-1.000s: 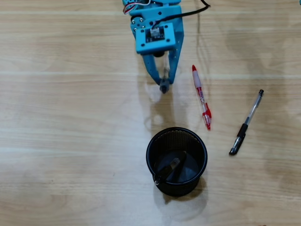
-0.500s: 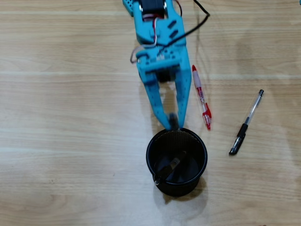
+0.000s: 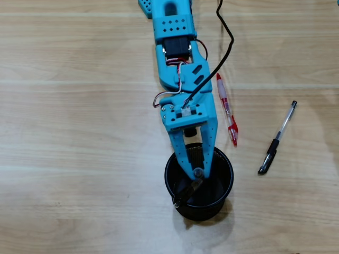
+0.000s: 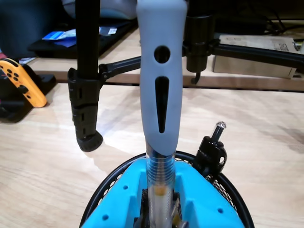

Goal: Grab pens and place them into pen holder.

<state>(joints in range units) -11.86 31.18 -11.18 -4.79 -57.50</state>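
Wrist view | clear grey-grip pen (image 4: pixel 160 90) upright between jaws | above pen holder (image 4: pixel 227 190)

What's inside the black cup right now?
One black pen leans inside the pen holder. The gripper reaches over it, holding a clear pen with a grey grip upright. The arm covers part of the cup's bottom, so anything there is hidden.

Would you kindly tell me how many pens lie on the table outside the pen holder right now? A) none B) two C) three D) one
B: in the overhead view only the red-and-white pen and the clear pen with the black cap lie on the table, both right of the pen holder, while the claw holds another over the cup.
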